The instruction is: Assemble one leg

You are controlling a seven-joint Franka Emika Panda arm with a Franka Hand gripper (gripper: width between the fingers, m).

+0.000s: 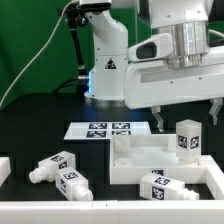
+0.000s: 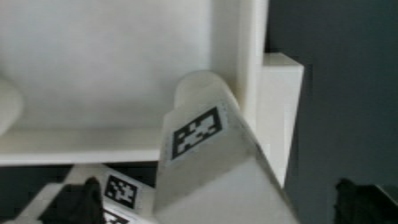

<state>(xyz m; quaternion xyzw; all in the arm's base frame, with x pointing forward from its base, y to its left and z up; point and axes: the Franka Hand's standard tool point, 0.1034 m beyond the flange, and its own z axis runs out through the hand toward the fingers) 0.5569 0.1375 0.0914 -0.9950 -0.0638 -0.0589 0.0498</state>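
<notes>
Exterior view, near first. One lying leg (image 1: 160, 186) at 5 o'clock, right by the white block (image 1: 135, 160). Two more legs (image 1: 62, 176) lie on the table (image 1: 30, 140) at 8 o'clock. Upright leg (image 1: 185, 138) at 3 o'clock, at the block's far corner. Gripper (image 1: 187, 117) hovers above it, fingers spread, gripping nothing. Marker board (image 1: 100, 129) lies behind, near centre.

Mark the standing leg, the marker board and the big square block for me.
standing leg (image 1: 185, 140): exterior view, its tagged side face.
marker board (image 1: 100, 130): exterior view, middle of its printed top.
big square block (image 1: 132, 166): exterior view, bare left part.
</notes>
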